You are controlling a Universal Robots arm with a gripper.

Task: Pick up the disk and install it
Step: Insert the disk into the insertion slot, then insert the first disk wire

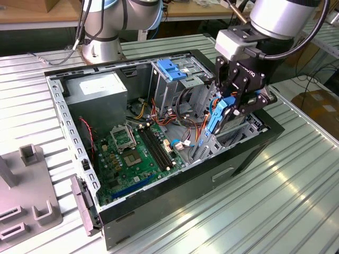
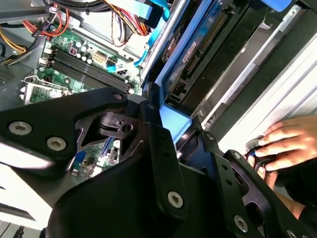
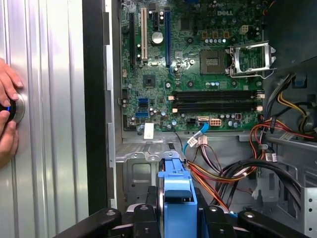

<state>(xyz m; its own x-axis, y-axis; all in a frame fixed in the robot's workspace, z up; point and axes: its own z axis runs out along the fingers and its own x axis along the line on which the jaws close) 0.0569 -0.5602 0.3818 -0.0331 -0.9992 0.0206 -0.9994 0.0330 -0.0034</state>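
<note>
- A grey fixture plate (image 1: 24, 196) lies on the ribbed metal worktop (image 1: 275, 206), far off to the exterior view's left of the end effector (image 1: 233, 108), and plays no part in the work as it stands.
- The open computer case (image 1: 159, 201) lies on its side on that worktop, so the green motherboard (image 1: 135, 153) faces up, below and to the exterior view's left of the end effector; this leaves the bays reachable from above.
- The tall metal drive cage (image 1: 172, 87) with its fixed blue bracket (image 1: 172, 69) stands just beside the end effector, on the exterior view's left of it.
- The end effector is pinching the disk (image 1: 220, 114) by its blue side-rail frame, with the disk held on edge and its lower end at the mouth of a metal drive bay at the case's edge. I judge this upright hold suits sliding it into a bay.
- In both wrist views a person's hand (image 2: 282, 144) rests on the worktop outside the case wall, on a round knob (image 3: 15, 110).
- Behind the case stand the arm's base (image 1: 100, 47) and a wooden bench (image 1: 32, 13); it looks like a workshop.
</note>
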